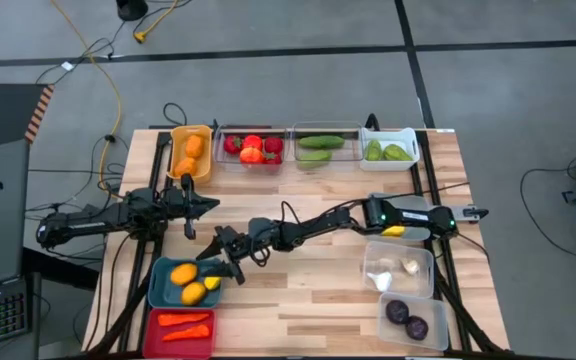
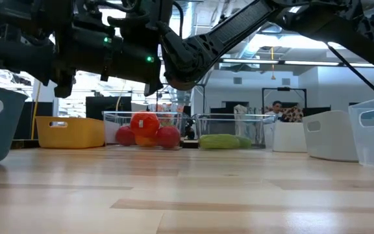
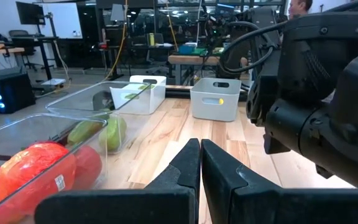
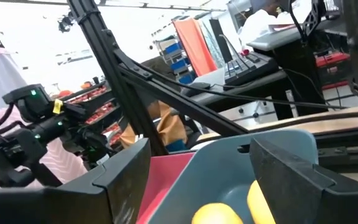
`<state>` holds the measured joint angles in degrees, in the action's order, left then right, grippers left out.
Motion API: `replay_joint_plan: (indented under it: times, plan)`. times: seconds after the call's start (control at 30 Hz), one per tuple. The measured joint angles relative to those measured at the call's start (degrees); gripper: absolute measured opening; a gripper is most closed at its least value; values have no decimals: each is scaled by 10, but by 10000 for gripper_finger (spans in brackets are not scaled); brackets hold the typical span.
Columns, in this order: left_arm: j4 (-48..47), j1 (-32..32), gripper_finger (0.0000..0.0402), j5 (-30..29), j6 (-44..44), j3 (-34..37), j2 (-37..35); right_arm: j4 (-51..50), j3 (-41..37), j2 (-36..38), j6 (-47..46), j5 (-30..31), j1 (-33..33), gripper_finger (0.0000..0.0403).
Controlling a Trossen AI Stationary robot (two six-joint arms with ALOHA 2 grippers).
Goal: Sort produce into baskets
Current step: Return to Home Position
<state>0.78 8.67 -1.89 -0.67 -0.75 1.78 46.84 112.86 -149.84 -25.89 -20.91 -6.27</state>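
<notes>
Right end effector [image 1: 230,270] hovers at the teal bin's [image 1: 155,285] right edge, fingers spread apart, empty. Left end effector [image 1: 206,206] rests above the surface [image 1: 308,300] near the orange-yellow bin [image 1: 175,150], fingers pressed together.

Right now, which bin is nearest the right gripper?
The teal bin, holding yellow and orange fruit; the open right gripper hangs at its edge.

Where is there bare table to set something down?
Widest bare table: between the red bin and the clear bin with purple produce. A narrower strip runs between the clear bin with green produce and the right arm. Crowded: around the teal bin, with the open right tool over it and the shut left tool nearby.
</notes>
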Motion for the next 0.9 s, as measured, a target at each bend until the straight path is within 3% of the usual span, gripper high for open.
replay_joint_plan:
  times: [0.27, 0.5, 0.63, 0.8, 0.9]
  plan:
    - [0, 0, 2, 0, 0, 0, 0, -22, 0, 8, 5, 2, 1, 278]
    - [0, 0, 2, 0, 0, 0, 0, -37, 0, 9, 9, 3, -1, 216]
    - [0, 0, 2, 0, 0, 0, 0, -140, -1, 46, 40, 30, -7, 159]
    - [0, 0, 2, 0, 0, 0, 0, -301, 0, 114, 149, 117, -29, 81]
    - [0, 0, 2, 0, 0, 0, 0, -366, 0, 148, 195, 140, -39, 40]
